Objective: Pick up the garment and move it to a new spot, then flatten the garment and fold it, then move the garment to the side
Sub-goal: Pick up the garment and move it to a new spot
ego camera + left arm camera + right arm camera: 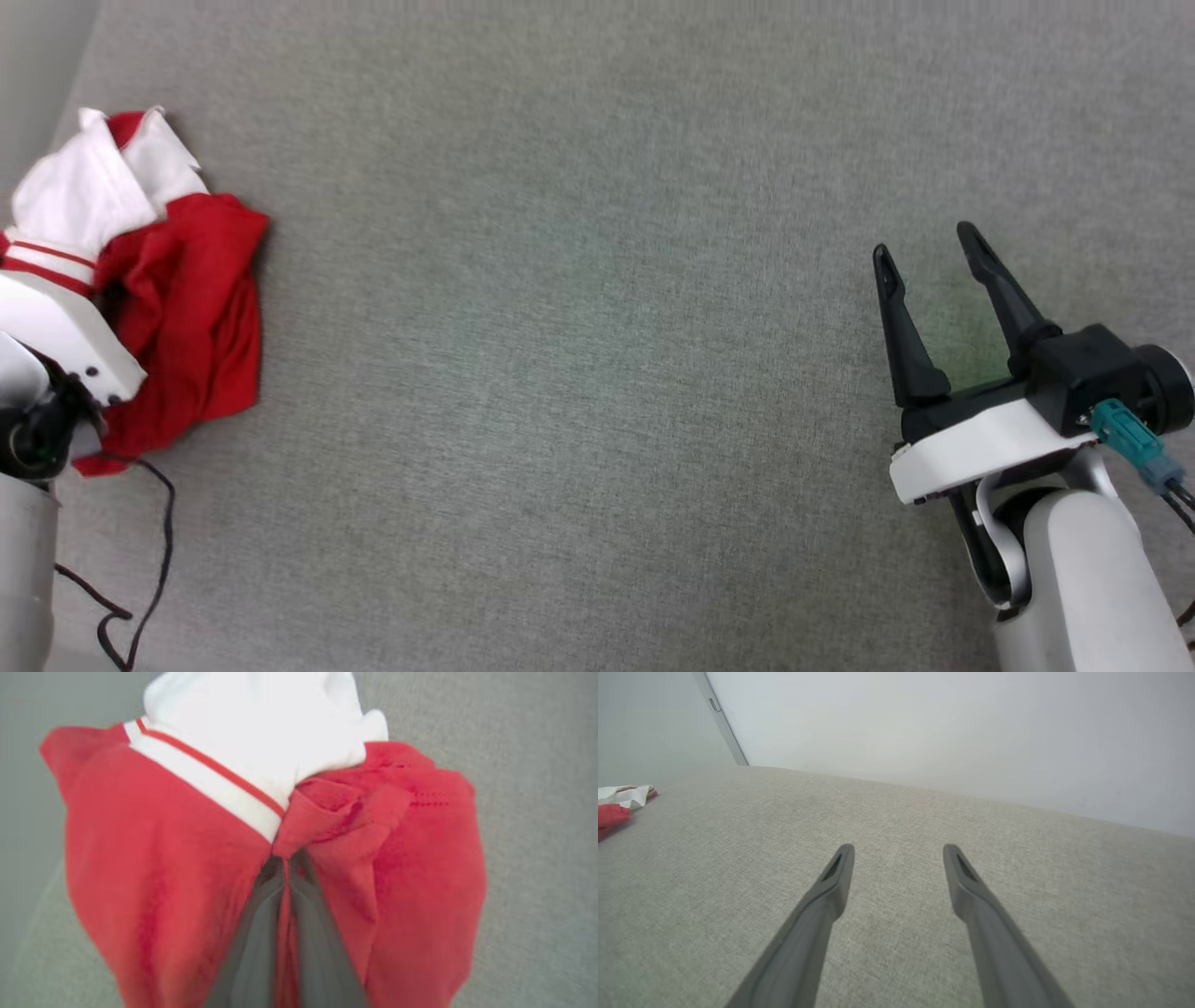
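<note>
The crumpled red-and-white jersey garment (187,317) is at the grey fabric worktop's (579,373) left edge; the right gripper (924,241) is well apart, near right.

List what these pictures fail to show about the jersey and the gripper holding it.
- Lettering and number on the garment: head view and left wrist view, lost inside its crumpled folds.
- Fingertips of the left gripper: left wrist view, buried in the pinched red cloth and blurred.
- Outline of the garment: right wrist view, cut off by the left edge and too small.
</note>
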